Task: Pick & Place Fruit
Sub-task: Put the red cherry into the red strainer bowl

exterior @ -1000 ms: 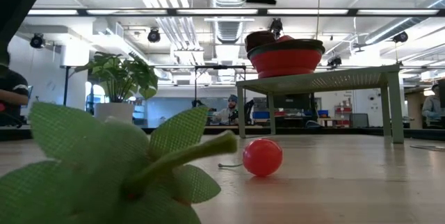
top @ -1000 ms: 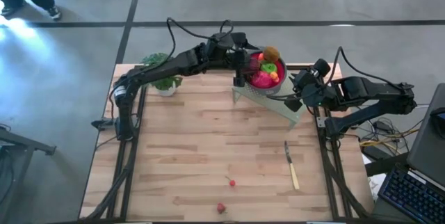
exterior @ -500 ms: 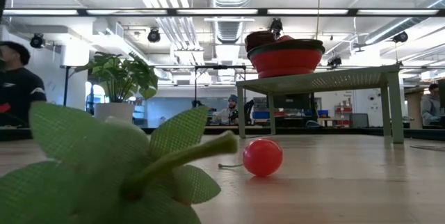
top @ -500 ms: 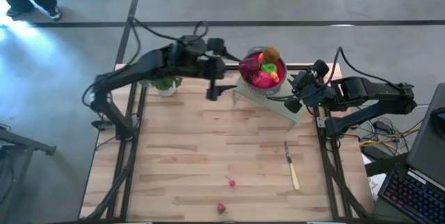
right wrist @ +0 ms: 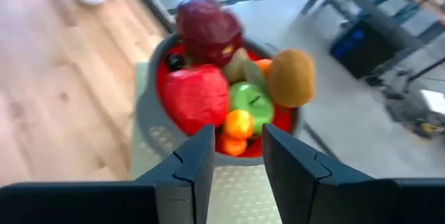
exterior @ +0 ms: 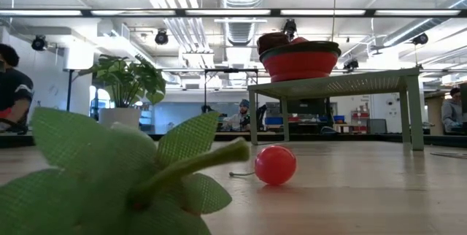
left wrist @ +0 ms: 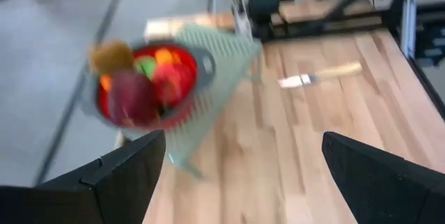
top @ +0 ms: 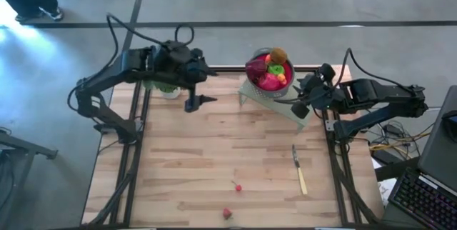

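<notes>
Bench (top: 214, 158): a cherry and a strawberry lie near its front edge.
Fruit (top: 271, 71): heaped in red bowl on the rack.
Left gripper (top: 201, 101): fingers apart, empty, pulled back from bowl toward plant; drop-off seemingly done.
Right gripper (top: 298, 105): fingers narrowly apart, empty, waits beside rack.

From where I stand, nothing here carries writing I can read: no labels, brands, numbers or signs show on anything in any view.

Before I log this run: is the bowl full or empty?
Full. The bowl is heaped with fruit rising above its rim, a kiwi hanging over the edge.
</notes>
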You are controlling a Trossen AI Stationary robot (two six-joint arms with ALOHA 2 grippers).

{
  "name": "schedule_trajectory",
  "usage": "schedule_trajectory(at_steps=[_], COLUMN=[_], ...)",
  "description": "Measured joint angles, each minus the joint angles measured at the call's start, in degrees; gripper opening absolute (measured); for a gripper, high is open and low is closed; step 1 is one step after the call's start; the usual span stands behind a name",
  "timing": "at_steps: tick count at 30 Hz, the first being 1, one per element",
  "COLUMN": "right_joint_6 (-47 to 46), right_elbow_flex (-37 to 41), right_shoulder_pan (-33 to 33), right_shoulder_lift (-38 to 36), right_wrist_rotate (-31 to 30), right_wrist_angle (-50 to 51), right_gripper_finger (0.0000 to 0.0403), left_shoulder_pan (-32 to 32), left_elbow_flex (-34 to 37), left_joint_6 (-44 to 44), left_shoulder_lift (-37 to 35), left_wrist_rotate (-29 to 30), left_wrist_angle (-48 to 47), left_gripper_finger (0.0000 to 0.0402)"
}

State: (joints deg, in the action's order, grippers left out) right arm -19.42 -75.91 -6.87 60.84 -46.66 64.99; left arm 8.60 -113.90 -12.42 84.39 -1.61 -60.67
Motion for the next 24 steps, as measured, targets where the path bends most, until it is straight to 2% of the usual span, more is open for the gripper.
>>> schedule_trajectory(at_steps=[7,11,16,24], right_joint_6=[-0.22,0.35,-1.64,-4.18], right_elbow_flex=[2.19,3.92,4.47,3.26], right_shoulder_pan=[-1.57,-5.71,-13.64,-25.58], right_shoulder_lift=[1.87,5.28,11.42,22.09], right_wrist_rotate=[10.83,14.87,15.62,15.72], right_wrist_angle=[-6.20,-12.18,-14.11,-20.68], right_gripper_finger=[0.0112,0.0094,0.0067,0.0035], left_shoulder_pan=[-3.81,-7.45,-11.70,-15.25], left_elbow_flex=[6.06,11.43,19.36,34.32], left_joint_6=[5.13,7.83,12.31,16.21], left_shoulder_lift=[-1.84,-3.05,-6.31,-14.73], left_wrist_rotate=[0.26,4.05,8.02,8.75], left_wrist_angle=[-3.98,-4.23,-2.52,11.34], left_gripper_finger=[0.0392,0.0392,0.0392,0.0392])
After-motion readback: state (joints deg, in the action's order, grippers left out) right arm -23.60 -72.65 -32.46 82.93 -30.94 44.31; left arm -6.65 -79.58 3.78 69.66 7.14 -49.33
